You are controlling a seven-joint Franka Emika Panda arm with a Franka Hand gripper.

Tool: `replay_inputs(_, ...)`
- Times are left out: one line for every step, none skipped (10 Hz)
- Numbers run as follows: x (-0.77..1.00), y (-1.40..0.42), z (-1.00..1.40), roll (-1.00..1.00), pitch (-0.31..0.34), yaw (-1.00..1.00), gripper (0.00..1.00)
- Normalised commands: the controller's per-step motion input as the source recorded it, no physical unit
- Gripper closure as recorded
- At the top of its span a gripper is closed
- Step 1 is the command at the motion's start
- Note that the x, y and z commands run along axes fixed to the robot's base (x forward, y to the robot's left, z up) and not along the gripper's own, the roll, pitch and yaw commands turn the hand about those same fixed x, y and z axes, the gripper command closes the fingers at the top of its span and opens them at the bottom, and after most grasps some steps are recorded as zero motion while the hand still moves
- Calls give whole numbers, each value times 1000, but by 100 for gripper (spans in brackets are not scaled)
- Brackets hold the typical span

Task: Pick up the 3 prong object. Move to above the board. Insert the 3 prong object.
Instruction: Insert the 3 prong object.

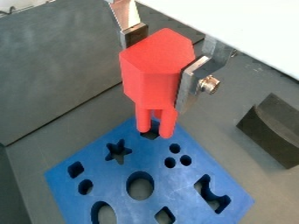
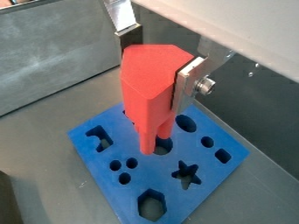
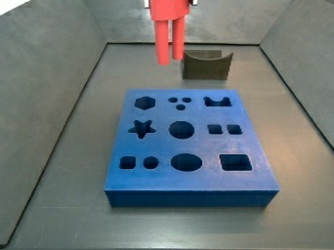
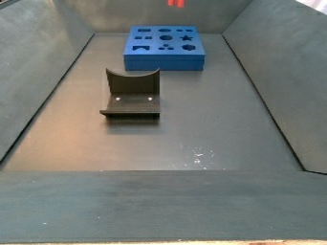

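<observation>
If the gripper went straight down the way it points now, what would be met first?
Probably the blue board. The gripper is shut on the red three-prong piece, prongs down, held high above the board. The prongs would arrive before the fingers; which cutout they sit over I can't tell.

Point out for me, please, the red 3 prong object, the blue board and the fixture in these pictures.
3 prong object (image 1: pixel 156 68): a wrist view, on its red hexagonal body, held in the gripper (image 1: pixel 163 54).
Board (image 3: pixel 190 191): a side view, on its blue front wall.
Fixture (image 4: pixel 132 86): a side view, on its upright back.
</observation>
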Motion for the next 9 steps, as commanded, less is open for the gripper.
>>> replay_inputs(86, 154, -317, 46, 0, 389, 100)
replay_inputs(177, 217, -360, 103, 0, 451, 100)
replay_inputs(200, 183, -371, 177, 0, 511, 100)
replay_inputs(206, 157, -380, 177, 0, 580, 100)
replay_inputs(234, 97, -397, 163, 0, 623, 100)
replay_inputs(203, 43, -329, 57, 0, 571, 100)
replay_inputs(34, 0, 0, 0, 29, 0, 100)
replay_inputs(0, 0, -29, 11, 0, 0, 100)
replay_inputs(77, 9, -291, 26, -66, 294, 100)
